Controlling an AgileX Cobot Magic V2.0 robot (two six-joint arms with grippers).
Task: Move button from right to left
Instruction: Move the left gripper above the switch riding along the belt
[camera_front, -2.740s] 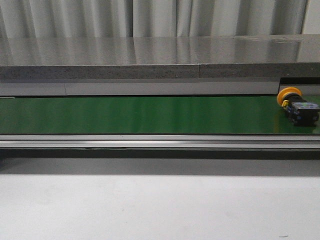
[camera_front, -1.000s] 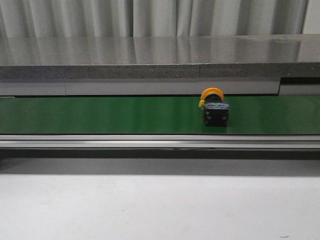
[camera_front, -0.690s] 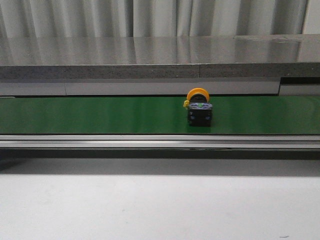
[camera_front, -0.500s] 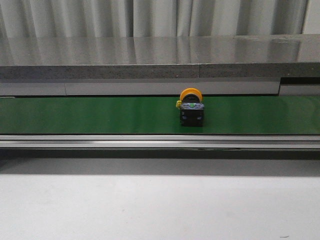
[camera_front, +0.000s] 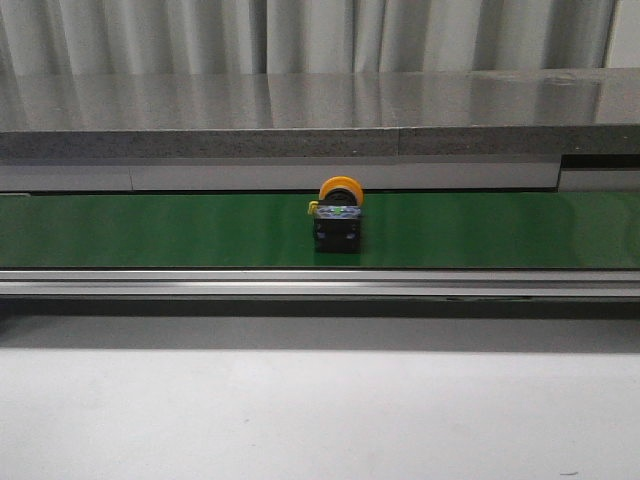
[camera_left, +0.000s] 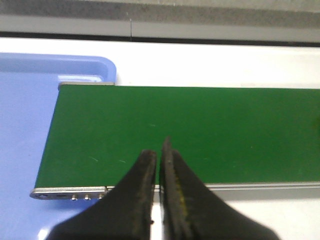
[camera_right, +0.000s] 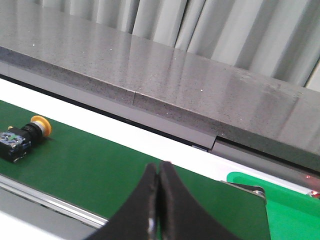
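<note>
The button (camera_front: 339, 221), an orange-yellow cap on a black cubic body, lies on its side near the middle of the green conveyor belt (camera_front: 150, 230) in the front view. It also shows in the right wrist view (camera_right: 21, 137), off to one side of my right gripper (camera_right: 159, 167), which is shut and empty above the belt. My left gripper (camera_left: 160, 150) is shut and empty above the belt's end; the button is out of its view. Neither gripper shows in the front view.
A blue tray (camera_left: 25, 125) lies past the belt's end in the left wrist view. A green tray (camera_right: 280, 192) sits at the belt's other end in the right wrist view. A grey stone ledge (camera_front: 320, 125) runs behind the belt, a metal rail (camera_front: 320, 283) in front.
The button has travelled left along the belt, from the far right edge to about the middle. No arm is visible in the earlier frames.
</note>
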